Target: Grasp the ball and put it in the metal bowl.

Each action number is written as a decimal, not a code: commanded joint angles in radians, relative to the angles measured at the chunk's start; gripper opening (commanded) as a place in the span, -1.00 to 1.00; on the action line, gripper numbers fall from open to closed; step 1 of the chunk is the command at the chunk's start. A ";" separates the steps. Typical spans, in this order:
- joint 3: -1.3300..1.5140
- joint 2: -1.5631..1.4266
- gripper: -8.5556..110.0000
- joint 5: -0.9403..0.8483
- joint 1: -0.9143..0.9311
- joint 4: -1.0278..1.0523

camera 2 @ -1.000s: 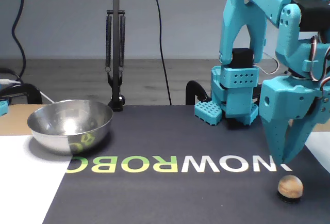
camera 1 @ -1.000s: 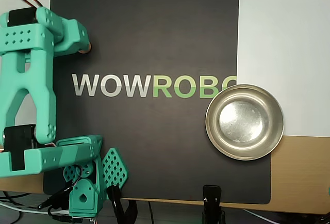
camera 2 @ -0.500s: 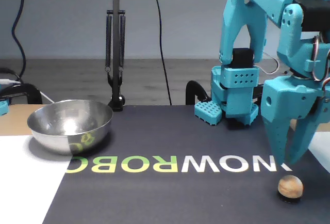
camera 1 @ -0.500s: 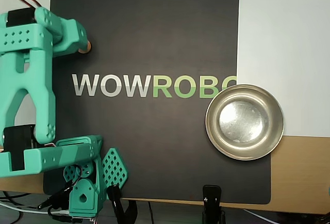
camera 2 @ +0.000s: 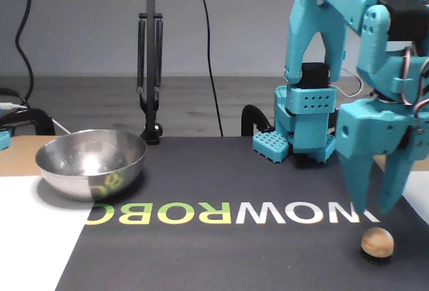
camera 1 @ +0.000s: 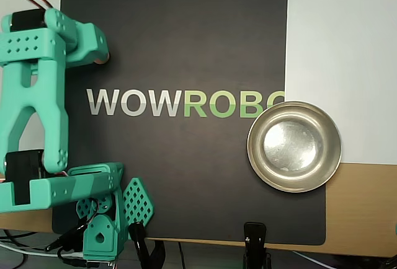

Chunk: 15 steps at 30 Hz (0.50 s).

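I am seeing gripper [camera 2: 373, 209] hanging fingers-down in fixed view, tips parted narrowly, gripping nothing. Ball [camera 2: 377, 242] is sitting on black mat [camera 2: 221, 251] just below tips, at about 6 o'clock from them, not touching. Metal bowl [camera 2: 91, 162] is resting empty well apart, at 9 o'clock from ball. In overhead view, bowl [camera 1: 294, 146] is overlapping mat's edge at 3 o'clock; ball is mostly hidden under arm [camera 1: 37, 105].
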<state>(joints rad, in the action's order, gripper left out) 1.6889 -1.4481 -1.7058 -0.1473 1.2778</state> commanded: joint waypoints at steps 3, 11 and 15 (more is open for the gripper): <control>-0.025 -0.006 -0.30 -0.006 0.002 -0.008; -0.025 -0.006 -0.29 -0.006 0.015 -0.008; -0.025 -0.006 -0.29 -0.006 0.017 -0.008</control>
<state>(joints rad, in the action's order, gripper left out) 1.6889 -1.4481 -1.7058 -0.1365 1.2778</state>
